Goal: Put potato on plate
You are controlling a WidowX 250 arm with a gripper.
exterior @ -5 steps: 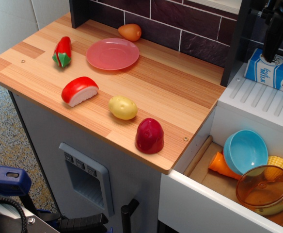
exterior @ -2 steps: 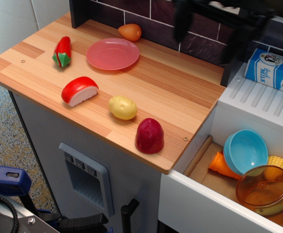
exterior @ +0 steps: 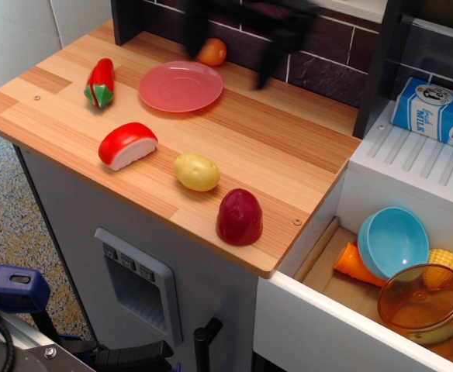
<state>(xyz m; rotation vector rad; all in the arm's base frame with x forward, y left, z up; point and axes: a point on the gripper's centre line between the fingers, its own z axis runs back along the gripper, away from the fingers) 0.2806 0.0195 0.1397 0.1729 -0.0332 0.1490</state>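
Note:
The pale yellow potato (exterior: 196, 171) lies on the wooden counter near its front edge. The pink plate (exterior: 181, 85) sits empty at the back of the counter, well behind the potato. My gripper (exterior: 231, 48) is a dark, motion-blurred shape at the top of the view, above the back of the counter, just right of the plate. Its two fingers (exterior: 268, 66) hang down wide apart with nothing between them. It is far from the potato.
An orange toy fruit (exterior: 211, 51) lies behind the plate, partly hidden by one of my fingers. A dark red dome toy (exterior: 240, 218), a red-and-white piece (exterior: 127, 144) and a red pepper (exterior: 100, 82) lie on the counter. On the right are a milk carton (exterior: 436, 113) and a blue bowl (exterior: 392, 242).
My gripper has swept left along the back wall from the far right corner to above the plate's right side. The potato, the plate and the other toys have not moved.

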